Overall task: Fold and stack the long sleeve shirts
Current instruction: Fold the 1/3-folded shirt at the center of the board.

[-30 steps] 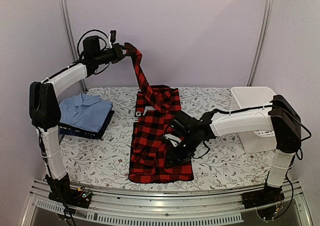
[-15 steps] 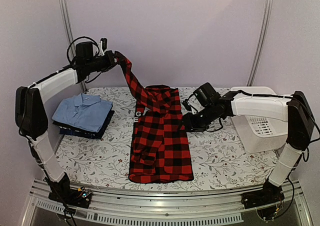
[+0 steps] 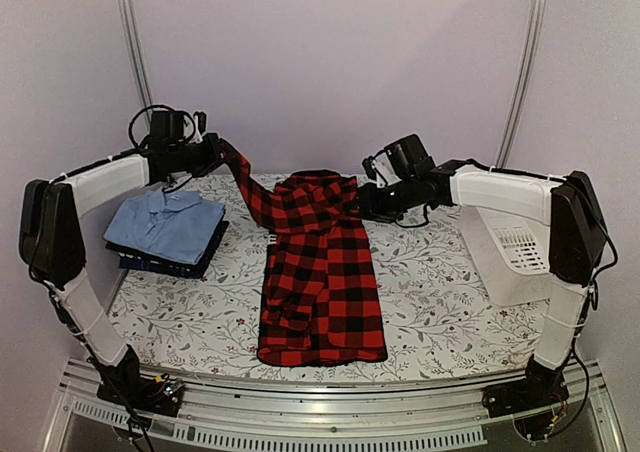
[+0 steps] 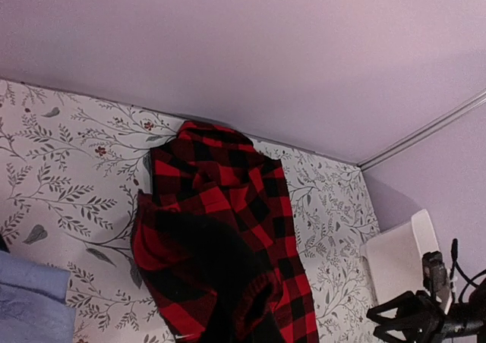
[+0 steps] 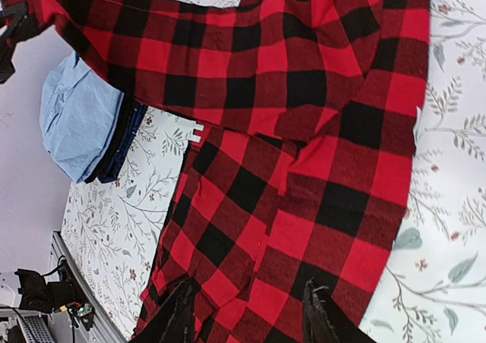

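Observation:
The red-and-black checked flannel shirt (image 3: 322, 272) lies lengthwise in the middle of the table, collar at the far end. My left gripper (image 3: 216, 153) is shut on its sleeve (image 3: 250, 187) and holds it stretched up and to the left; in the left wrist view the fabric (image 4: 220, 259) hides the fingers. My right gripper (image 3: 364, 203) is open and empty by the shirt's far right shoulder, and its fingers (image 5: 178, 316) stand wide apart over the cloth (image 5: 304, 168). The light blue collared shirt (image 3: 165, 222) lies folded on the dark navy garment (image 3: 170, 263) at the left.
The white plastic basket (image 3: 505, 197) stands at the right edge of the floral table (image 3: 440, 302), under my right arm. The back wall runs close behind the shirt's collar. The folded stack also shows in the right wrist view (image 5: 76, 123).
My left gripper has come down and to the left with the sleeve. My right gripper has moved from the shirt's middle to its far right shoulder.

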